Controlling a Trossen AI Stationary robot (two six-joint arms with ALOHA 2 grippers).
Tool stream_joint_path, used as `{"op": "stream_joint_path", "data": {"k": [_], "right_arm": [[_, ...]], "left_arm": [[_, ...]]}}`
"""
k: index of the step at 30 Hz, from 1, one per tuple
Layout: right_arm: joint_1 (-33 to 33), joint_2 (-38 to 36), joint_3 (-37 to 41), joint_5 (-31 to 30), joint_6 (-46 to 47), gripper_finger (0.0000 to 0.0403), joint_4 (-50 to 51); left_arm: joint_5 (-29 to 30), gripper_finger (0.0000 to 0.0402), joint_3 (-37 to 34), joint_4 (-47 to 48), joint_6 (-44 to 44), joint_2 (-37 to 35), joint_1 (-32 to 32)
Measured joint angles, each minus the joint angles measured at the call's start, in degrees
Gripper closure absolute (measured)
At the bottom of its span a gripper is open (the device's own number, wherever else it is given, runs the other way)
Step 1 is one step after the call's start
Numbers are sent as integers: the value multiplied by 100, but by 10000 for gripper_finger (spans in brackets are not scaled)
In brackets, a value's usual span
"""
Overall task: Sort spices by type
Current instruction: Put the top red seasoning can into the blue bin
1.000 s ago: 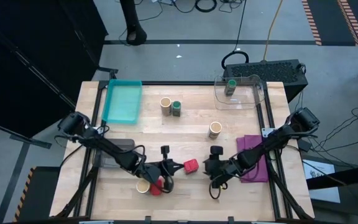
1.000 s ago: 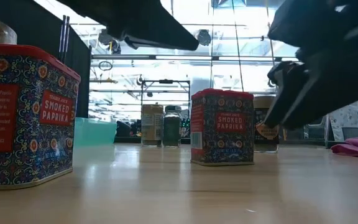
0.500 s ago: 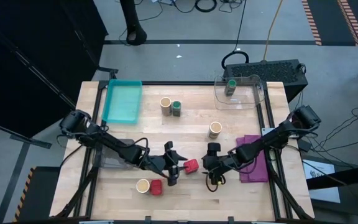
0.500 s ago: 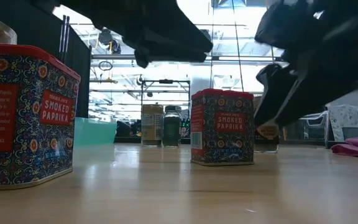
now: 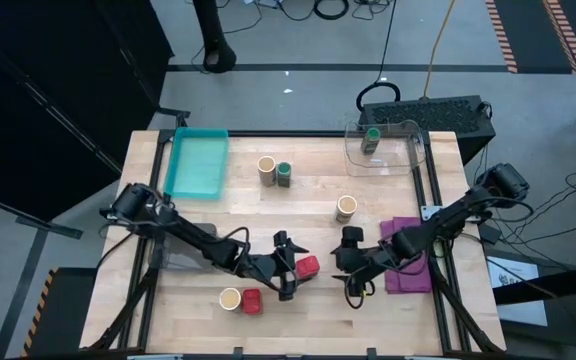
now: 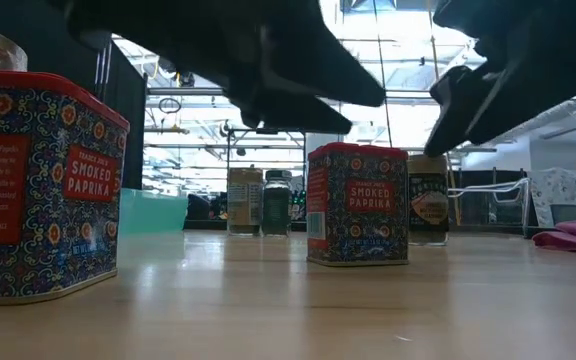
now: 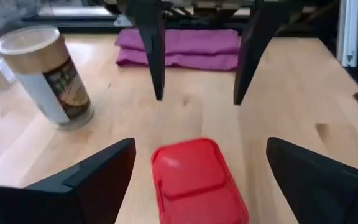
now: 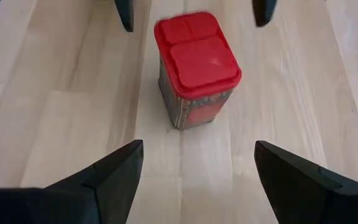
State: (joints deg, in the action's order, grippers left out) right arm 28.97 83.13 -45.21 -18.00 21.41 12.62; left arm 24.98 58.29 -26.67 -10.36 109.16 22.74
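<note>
Both arms met near the front middle of the desk [image 5: 388, 180], one on each side of a red paprika tin [image 5: 308, 266] that stood upright on the wood.

The left claw [image 5: 290, 268] hung just beside that tin, on the left arm's side of it, with its two fingers spread wide apart and nothing between them. In the left wrist view the tin's red lid [image 7: 194, 179] sat low between the open fingers, touching neither.

The right claw [image 5: 351, 268] faced the same tin from the other side, a little way off. Its fingers were also apart and held nothing; in the right wrist view the tin [image 8: 196, 67] stood ahead of them, clear of both.

A second red tin [image 5: 252, 301] stood near the front edge, just beside a tan jar with a cream top [image 5: 230, 298].

Another tan jar [image 5: 345, 208] stood alone right of the middle, near a purple cloth [image 5: 404, 240] that lay by the right edge.

Toward the back, a third tan jar [image 5: 266, 170] and a green-lidded jar [image 5: 284, 174] stood side by side.

The other green-lidded jar [image 5: 372, 138] sat inside a clear container [image 5: 413, 150] at the back right corner.

A teal tray [image 5: 197, 163] lay at the back left corner.
</note>
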Motion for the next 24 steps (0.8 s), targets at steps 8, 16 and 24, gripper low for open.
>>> {"op": "stream_joint_path", "data": {"k": [8,16,24], "right_arm": [[2,0,0,2,42,110,-35],[2,0,0,-119,42,110,-33],[2,0,0,-199,47,110,-78]], "left_arm": [[98,34,-1,64,-172,227,-27],[91,37,-1,176,-283,420,-28],[79,111,-3,192,-288,414,-27]]}}
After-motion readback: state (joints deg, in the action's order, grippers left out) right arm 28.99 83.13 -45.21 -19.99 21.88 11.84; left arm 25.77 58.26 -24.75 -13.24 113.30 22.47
